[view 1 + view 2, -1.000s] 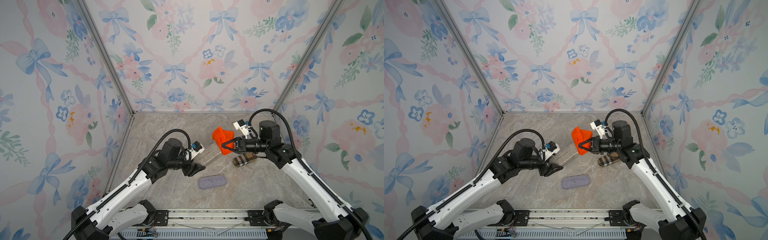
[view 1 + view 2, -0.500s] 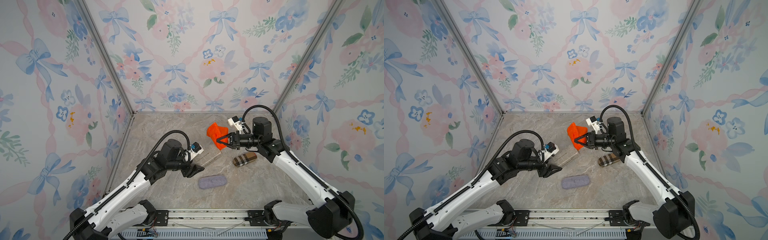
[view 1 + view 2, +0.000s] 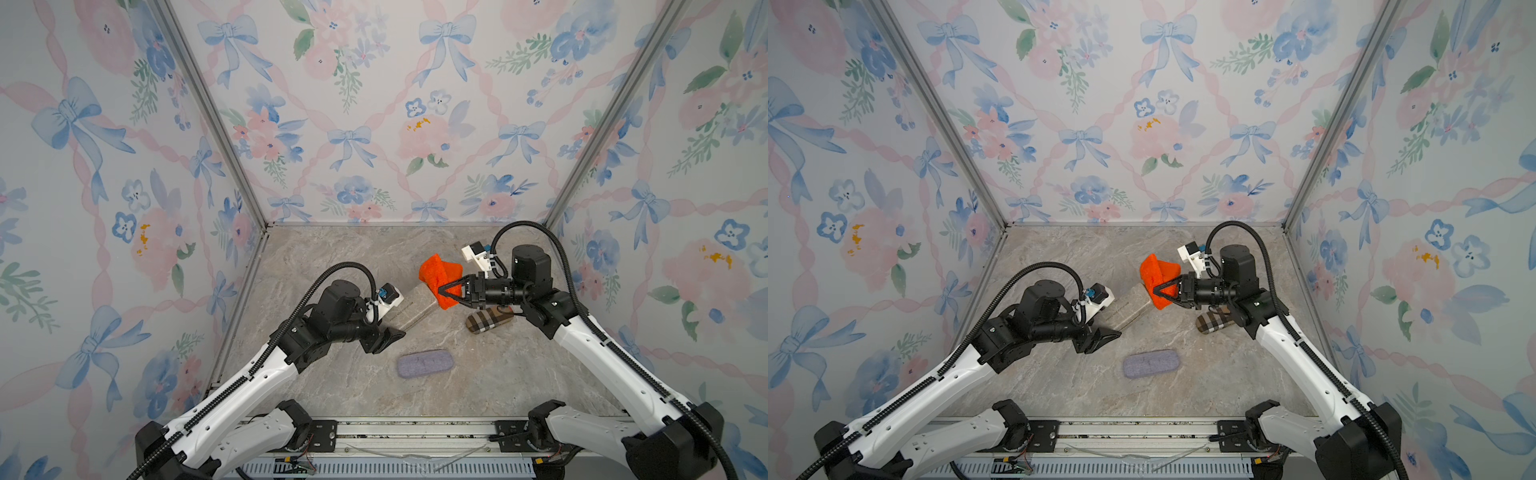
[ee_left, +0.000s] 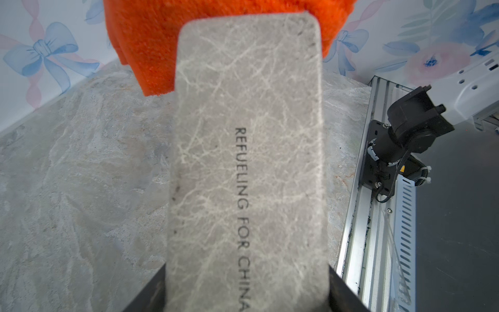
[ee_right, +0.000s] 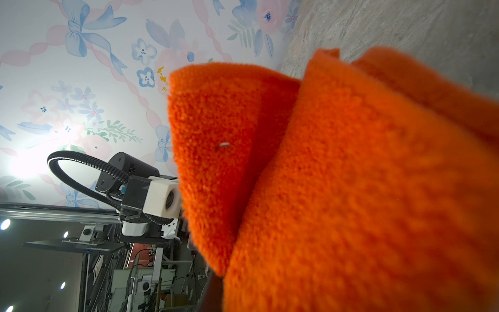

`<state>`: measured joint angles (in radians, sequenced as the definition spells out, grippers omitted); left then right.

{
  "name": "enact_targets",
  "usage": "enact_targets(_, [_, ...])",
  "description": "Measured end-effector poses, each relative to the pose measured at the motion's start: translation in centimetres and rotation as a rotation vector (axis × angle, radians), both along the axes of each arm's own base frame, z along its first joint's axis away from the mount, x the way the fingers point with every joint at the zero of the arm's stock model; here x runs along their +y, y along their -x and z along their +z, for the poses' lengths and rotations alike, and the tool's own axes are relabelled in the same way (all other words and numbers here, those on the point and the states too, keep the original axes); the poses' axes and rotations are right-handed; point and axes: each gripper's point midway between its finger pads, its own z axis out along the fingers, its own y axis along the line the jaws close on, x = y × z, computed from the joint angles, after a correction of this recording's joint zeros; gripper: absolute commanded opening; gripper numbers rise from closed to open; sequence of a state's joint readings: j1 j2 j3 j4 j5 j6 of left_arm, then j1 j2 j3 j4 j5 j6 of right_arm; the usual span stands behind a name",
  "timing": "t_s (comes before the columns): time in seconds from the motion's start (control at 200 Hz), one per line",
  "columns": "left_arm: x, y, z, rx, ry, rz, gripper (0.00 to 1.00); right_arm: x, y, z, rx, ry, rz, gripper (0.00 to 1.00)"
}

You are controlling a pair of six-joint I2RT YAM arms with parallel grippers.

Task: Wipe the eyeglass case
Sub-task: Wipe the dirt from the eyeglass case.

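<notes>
My left gripper (image 3: 388, 334) (image 3: 1100, 336) is shut on the near end of a grey marbled eyeglass case (image 3: 411, 309) (image 3: 1131, 307) and holds it above the table. In the left wrist view the case (image 4: 248, 162) shows its printed face, with a jaw on each side of it at the gripper (image 4: 247, 297). My right gripper (image 3: 444, 291) (image 3: 1156, 291) is shut on an orange cloth (image 3: 438, 272) (image 3: 1156, 270). The cloth (image 4: 140, 40) hangs at the case's far end and fills the right wrist view (image 5: 351, 175). I cannot tell whether it touches the case.
A plaid case (image 3: 488, 320) (image 3: 1217, 320) lies on the table under my right wrist. A lavender felt case (image 3: 424, 362) (image 3: 1151, 363) lies nearer the front. The metal rail (image 3: 415, 432) runs along the front edge, and flowered walls close the other sides.
My right gripper kept the orange cloth at the case's far end. The left gripper kept its grip on the case, whose broad face now shows more.
</notes>
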<state>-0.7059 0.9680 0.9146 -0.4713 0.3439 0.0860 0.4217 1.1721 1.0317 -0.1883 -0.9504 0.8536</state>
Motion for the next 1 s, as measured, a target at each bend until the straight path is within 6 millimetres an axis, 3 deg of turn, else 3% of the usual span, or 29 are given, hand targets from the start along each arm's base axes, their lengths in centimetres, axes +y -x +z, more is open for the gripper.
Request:
enact_targets(0.23, [0.4, 0.3, -0.7, 0.040, -0.015, 0.015, 0.20, 2.0, -2.6, -1.2, 0.018, -0.016, 0.038, 0.00])
enact_targets(0.295, [0.7, 0.3, -1.2, 0.055, -0.030, 0.031, 0.23, 2.5, -2.8, -1.8, 0.031, -0.015, 0.049, 0.00])
enact_targets(0.42, [0.9, 0.1, -1.5, 0.060, -0.043, 0.050, 0.20, 2.6, -2.9, -2.0, 0.032, -0.007, 0.047, 0.00])
enact_targets(0.51, [0.8, -0.1, -1.6, 0.064, -0.043, 0.051, 0.18, 2.1, -2.1, -1.6, 0.010, 0.000, 0.036, 0.00])
enact_targets(0.64, [0.4, -0.9, -1.7, 0.071, -0.030, 0.070, 0.15, 0.3, 0.9, -0.1, -0.027, -0.029, 0.031, 0.00])
enact_targets(0.795, [-0.4, -3.0, 2.0, 0.045, 0.082, 0.119, 0.14, -1.9, 4.3, 2.0, -0.091, -0.071, 0.026, 0.00])
enact_targets(1.0, [-2.5, -2.9, 9.6, 0.062, 0.304, 0.071, 0.15, -4.2, 4.2, 3.3, -0.260, -0.054, -0.100, 0.00])
